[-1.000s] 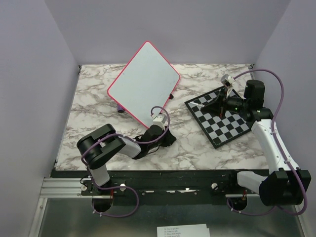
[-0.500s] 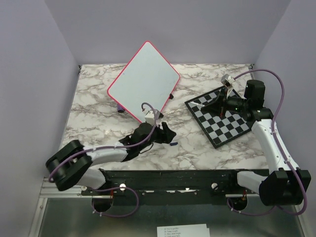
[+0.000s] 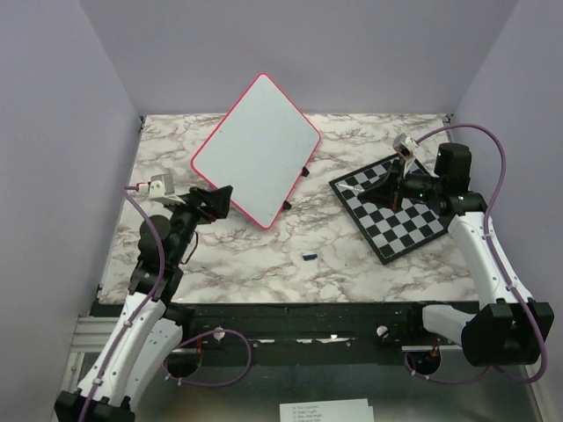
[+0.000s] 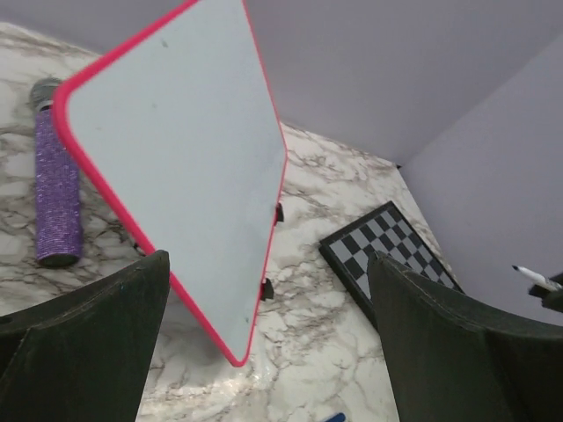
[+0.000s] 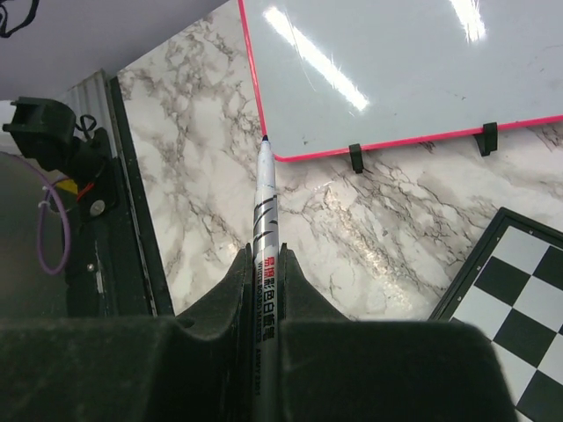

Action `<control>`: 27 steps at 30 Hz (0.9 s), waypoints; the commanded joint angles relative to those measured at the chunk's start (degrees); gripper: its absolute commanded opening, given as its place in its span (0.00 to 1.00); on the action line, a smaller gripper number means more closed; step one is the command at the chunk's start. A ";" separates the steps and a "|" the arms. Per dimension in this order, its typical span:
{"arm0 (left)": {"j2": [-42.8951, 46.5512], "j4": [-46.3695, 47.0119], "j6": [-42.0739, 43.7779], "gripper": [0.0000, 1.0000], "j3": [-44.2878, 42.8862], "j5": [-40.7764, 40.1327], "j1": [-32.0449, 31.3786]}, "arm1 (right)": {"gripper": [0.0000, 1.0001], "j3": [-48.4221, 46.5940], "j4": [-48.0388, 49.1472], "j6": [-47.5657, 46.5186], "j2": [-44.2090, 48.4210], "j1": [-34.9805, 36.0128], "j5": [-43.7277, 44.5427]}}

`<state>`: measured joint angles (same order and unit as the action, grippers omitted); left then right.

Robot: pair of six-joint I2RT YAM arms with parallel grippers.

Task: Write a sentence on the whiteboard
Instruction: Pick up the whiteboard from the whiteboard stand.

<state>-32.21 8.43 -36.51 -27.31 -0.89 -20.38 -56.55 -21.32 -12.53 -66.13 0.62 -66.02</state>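
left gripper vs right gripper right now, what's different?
The left gripper is wide open and empty; the right gripper is shut on a marker. The left gripper sits near the whiteboard's lower-left edge; the right gripper is over the chessboard. Shared: both face the whiteboard.

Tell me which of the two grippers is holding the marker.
The right gripper: its jaws are shut on the marker; the left gripper stands open and empty.
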 commanded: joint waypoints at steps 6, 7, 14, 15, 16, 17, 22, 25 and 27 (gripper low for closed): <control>-9.45 7.91 -12.27 0.93 3.14 29.98 22.67 | 0.01 -0.84 -1.71 -1.18 -0.49 -0.36 -3.06; -9.80 8.18 -11.92 0.93 3.23 29.89 22.67 | 0.01 -1.01 -1.88 -1.35 -0.58 -0.45 -3.06; -18.76 20.21 -12.88 0.89 6.91 29.54 22.67 | 0.01 -1.28 -2.93 -2.14 -1.28 -0.36 -4.55; -19.81 22.84 -12.80 0.88 7.35 28.84 22.58 | 0.00 -1.28 -3.11 -2.23 -1.37 -0.45 -4.73; -21.48 23.56 -12.79 0.87 7.71 27.62 22.67 | 0.01 -1.36 -3.20 -2.32 -1.46 -0.36 -4.82; -22.10 24.18 -12.71 0.86 8.23 26.73 22.67 | 0.01 -1.37 -3.29 -2.41 -1.46 -0.36 -4.99; -22.81 28.22 -10.78 0.86 9.47 20.93 22.75 | 0.01 -1.45 -3.55 -2.76 -1.90 -0.36 -5.79; -24.91 31.12 -9.72 0.86 8.86 19.34 22.75 | 0.01 -1.63 -3.90 -2.85 -2.42 -0.45 -6.23; -26.67 31.99 -9.19 0.86 7.01 18.90 22.75 | 0.00 -1.72 -4.17 -3.02 -2.78 -0.36 -6.67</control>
<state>-56.05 33.82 -47.88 -18.00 21.43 1.96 -56.64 -23.79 -14.09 -67.94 0.62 -70.08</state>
